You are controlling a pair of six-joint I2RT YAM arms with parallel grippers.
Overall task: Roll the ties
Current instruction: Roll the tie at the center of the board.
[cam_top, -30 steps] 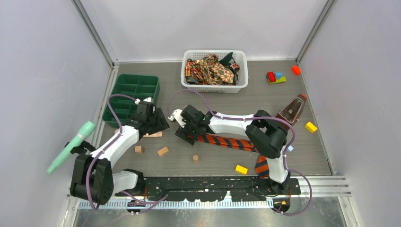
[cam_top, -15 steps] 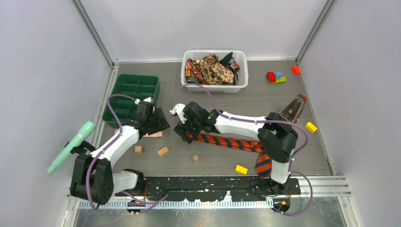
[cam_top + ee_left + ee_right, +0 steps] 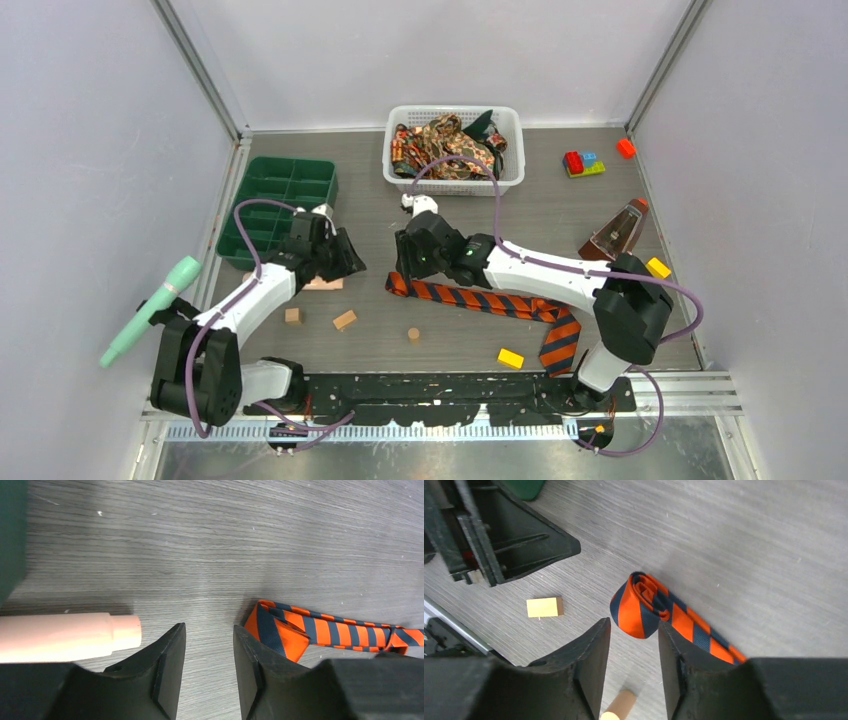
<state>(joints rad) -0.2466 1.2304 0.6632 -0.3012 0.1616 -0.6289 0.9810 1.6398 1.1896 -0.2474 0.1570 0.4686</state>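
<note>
An orange-and-dark striped tie (image 3: 480, 300) lies flat on the table, running from centre to lower right. Its left end is curled into a small loose roll (image 3: 639, 607). My right gripper (image 3: 634, 622) hovers just short of that roll, open, with bare table between its fingers; it is also in the top view (image 3: 405, 266). My left gripper (image 3: 209, 627) is open and empty a little left of the tie's end (image 3: 280, 635), also in the top view (image 3: 352, 260). More ties, brown-gold paisley (image 3: 445, 145) and dark green (image 3: 482, 125), are heaped in the white basket (image 3: 452, 110).
A green compartment tray (image 3: 280, 195) stands at the back left. A pink block (image 3: 65, 637) lies beside the left fingers. Wooden blocks (image 3: 345, 320), a small cylinder (image 3: 413, 335), yellow blocks (image 3: 511, 358), a metronome (image 3: 615, 235) and toy bricks (image 3: 583, 163) are scattered around.
My right gripper has come off the tie's left end and pulled back toward the basket, its jaws narrower. The tie's end stays curled. My left gripper has edged right and narrowed.
</note>
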